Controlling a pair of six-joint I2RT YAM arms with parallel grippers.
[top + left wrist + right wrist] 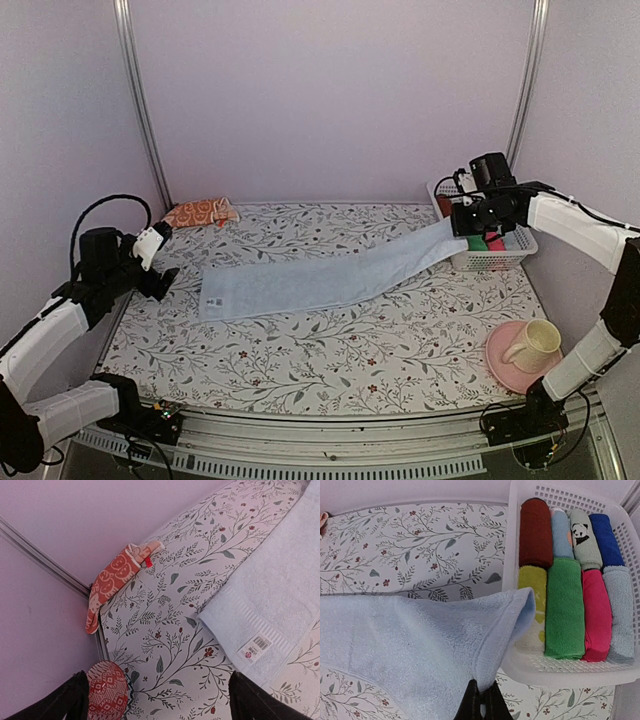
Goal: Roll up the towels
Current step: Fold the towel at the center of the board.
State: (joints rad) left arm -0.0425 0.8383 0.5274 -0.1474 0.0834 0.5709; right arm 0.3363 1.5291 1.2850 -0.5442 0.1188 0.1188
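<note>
My right fingers [472, 705] pinched shut on one end hem of the long light-blue terry towel [300, 285], held up beside the white plastic basket [490, 265], the rest lay flat across the floral tabletop [330, 350], my left fingers [65, 702] stood wide and empty near its labelled end, and I judged the cloth light and limp, best taken at the corners.

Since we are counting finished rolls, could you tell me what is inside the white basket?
The white basket holds eight rolled towels in two rows. The light blue towel lifted over its corner hides part of the yellow roll.
</note>
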